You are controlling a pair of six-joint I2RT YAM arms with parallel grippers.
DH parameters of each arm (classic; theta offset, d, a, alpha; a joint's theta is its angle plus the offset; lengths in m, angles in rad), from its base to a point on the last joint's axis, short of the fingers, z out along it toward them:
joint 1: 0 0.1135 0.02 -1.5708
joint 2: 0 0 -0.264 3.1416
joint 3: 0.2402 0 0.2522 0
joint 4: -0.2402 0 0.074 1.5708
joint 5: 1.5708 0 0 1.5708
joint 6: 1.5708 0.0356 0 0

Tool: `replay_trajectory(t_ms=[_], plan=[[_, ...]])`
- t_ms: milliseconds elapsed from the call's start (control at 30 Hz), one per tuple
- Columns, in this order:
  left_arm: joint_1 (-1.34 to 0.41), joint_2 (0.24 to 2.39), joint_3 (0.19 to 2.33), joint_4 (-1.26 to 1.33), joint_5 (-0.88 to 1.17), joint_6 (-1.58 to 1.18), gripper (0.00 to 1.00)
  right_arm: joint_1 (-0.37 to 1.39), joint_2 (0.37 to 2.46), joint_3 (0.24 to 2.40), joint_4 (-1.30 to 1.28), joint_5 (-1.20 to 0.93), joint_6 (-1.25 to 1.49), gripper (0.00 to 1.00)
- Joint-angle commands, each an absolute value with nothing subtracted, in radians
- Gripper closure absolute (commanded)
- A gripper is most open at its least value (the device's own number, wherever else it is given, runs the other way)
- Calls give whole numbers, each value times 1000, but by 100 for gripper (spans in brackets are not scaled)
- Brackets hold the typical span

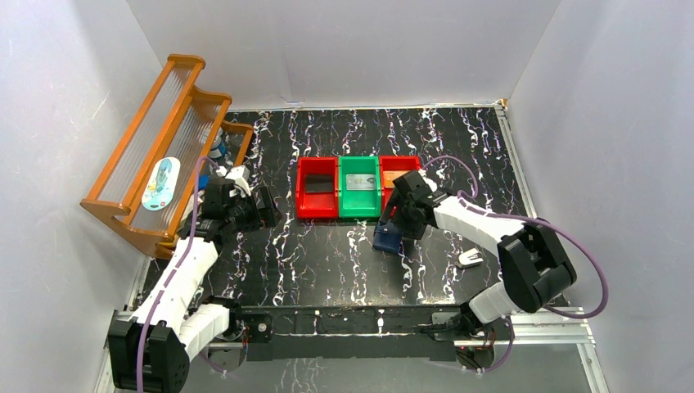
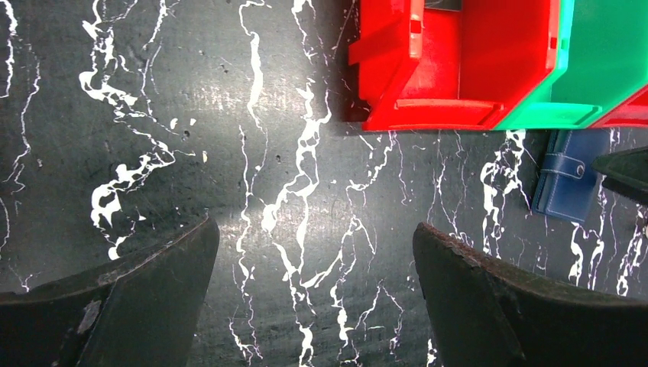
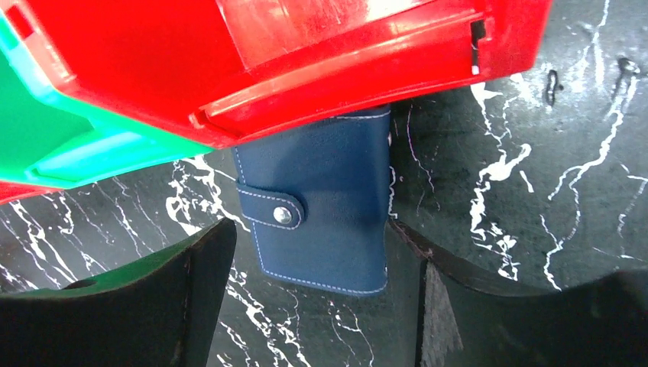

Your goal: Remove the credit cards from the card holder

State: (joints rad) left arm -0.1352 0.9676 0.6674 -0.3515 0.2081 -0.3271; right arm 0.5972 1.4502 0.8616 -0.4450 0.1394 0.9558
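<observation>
Top view: the card holder [image 1: 386, 238] lies shut on the tabletop [image 1: 327, 262], at 6 o'clock of the right-hand red bin [image 1: 398, 176], with the right tool [image 1: 394, 223] just above it.

Left wrist: the left tool [image 2: 315, 233] is spread wide, and the holder sits at its 3 o'clock.

Right wrist: the right tool is spread and straddles the holder. The holder's far end is tucked under the bin lip, so it is probably best drawn toward 6 o'clock before unsnapping the strap [image 3: 275, 212].

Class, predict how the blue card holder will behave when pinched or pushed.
The card holder lies flat, so a push probably slides it rather than tipping it. Its snap strap is fastened, so it should stay closed when lifted. Stitched cover: probably bendable.
</observation>
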Motion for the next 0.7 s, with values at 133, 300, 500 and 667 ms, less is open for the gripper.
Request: replay_trajectory(t_ms=[133, 300, 500, 667], plan=[[-141, 953, 668, -356, 162, -350, 2, 601, 1554, 849, -437, 108, 946, 27], [-141, 959, 668, -352, 184, -344, 2, 630, 1556, 793, -437, 56, 864, 35], [-141, 965, 669, -350, 235, -323, 2, 732, 1498, 736, -453, 31, 818, 40], [-141, 962, 672, -351, 290, -289, 2, 827, 1447, 720, -440, 3, 825, 40]])
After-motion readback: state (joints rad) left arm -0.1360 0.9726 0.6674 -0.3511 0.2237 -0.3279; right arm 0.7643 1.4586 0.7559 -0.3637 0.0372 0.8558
